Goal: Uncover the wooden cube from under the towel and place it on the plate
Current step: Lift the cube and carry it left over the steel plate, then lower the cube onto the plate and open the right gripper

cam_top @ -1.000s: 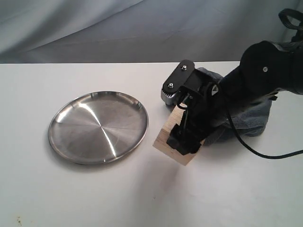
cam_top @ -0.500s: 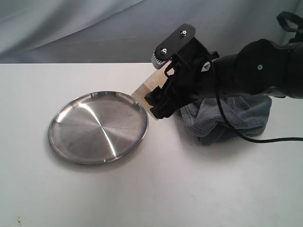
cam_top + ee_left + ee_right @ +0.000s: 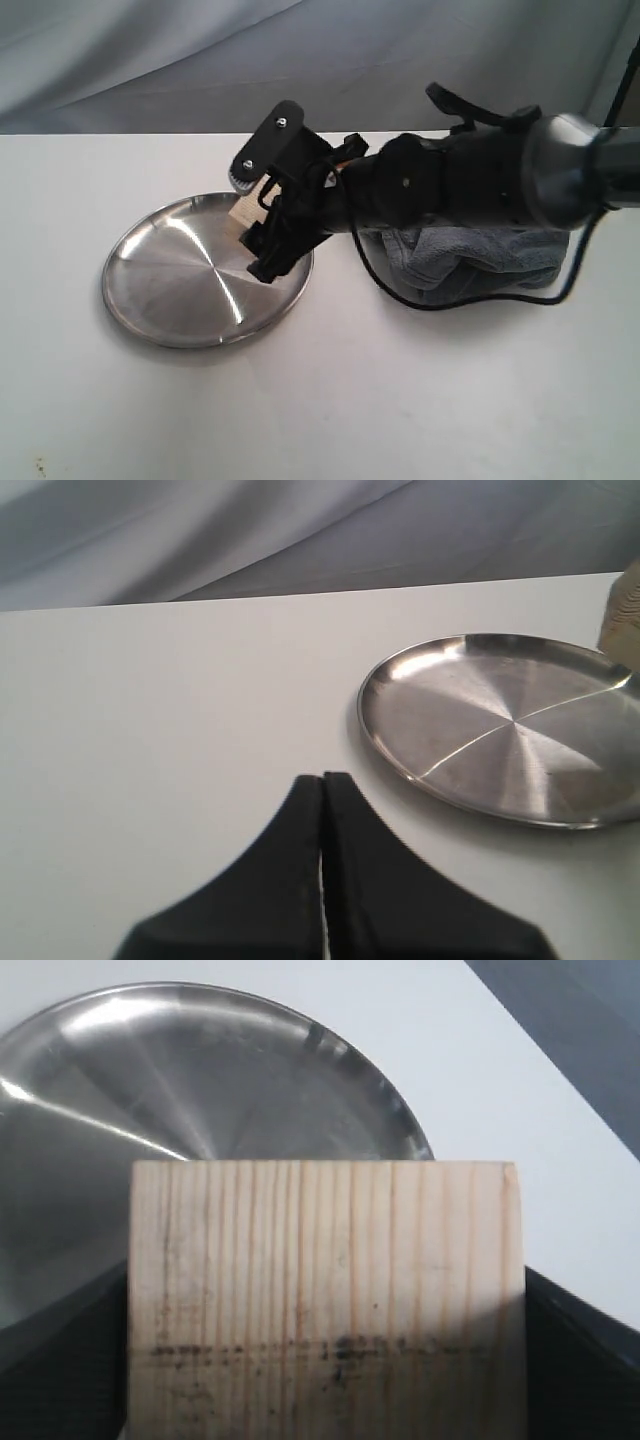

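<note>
My right gripper is shut on the wooden cube, holding it just above the right part of the steel plate. The right wrist view is filled by the cube, pale with grain lines, with black fingers on both sides and the plate beneath and beyond it. The grey-blue towel lies crumpled to the plate's right, under the right arm. In the left wrist view, my left gripper is shut and empty over bare table, short of the plate. A corner of the cube shows at that view's edge.
The white table runs on in front of the plate and the towel. A grey cloth backdrop hangs behind the table's far edge. A black cable loops from the right arm over the towel.
The right arm has lifted the cube from in front of the towel and carried it left, from beside the plate's rim to over the plate. The towel lies uncovered on the right.
</note>
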Controlling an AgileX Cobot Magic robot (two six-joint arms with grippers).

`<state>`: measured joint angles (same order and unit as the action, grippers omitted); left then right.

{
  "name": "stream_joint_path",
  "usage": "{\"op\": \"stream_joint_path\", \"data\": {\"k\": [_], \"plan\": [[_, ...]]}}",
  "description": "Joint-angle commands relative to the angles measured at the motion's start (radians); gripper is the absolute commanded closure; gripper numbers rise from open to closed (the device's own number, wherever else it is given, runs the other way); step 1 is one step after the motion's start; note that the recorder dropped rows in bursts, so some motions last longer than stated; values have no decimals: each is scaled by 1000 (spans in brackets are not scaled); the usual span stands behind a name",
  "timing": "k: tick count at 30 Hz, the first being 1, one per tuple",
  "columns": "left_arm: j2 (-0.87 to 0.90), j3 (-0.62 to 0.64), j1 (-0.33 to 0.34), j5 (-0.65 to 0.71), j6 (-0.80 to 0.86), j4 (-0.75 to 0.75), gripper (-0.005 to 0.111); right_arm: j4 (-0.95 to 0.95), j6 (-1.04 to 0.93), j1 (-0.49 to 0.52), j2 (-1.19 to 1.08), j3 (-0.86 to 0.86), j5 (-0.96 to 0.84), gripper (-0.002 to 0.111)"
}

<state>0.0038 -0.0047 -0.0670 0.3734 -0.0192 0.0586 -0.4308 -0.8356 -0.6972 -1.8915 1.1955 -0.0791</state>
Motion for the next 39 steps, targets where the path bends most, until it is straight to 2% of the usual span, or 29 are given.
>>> {"op": "stream_joint_path", "data": {"k": [1, 3, 7, 13, 16, 19, 23, 39], "plan": [[-4, 5, -2, -12, -5, -2, 107, -94, 6, -3, -73, 167, -7, 108], [-4, 5, -2, -12, -5, -2, 107, -108, 6, -3, -102, 232, -56, 108], [-4, 5, -2, -12, -5, -2, 107, -108, 6, -3, -187, 404, -270, 108], [-4, 5, -2, -12, -5, -2, 107, -94, 6, -3, -309, 609, -426, 108], [-4, 5, -2, -12, -5, -2, 107, -17, 62, -1, -362, 685, -492, 108], [-4, 5, -2, -12, -5, -2, 107, 154, 184, -1, -408, 737, -551, 108], [-4, 5, -2, -12, -5, -2, 107, 261, 268, -1, -431, 755, -602, 108], [-4, 5, -2, -12, -5, -2, 107, 219, 268, -1, -435, 755, -552, 108]]}}
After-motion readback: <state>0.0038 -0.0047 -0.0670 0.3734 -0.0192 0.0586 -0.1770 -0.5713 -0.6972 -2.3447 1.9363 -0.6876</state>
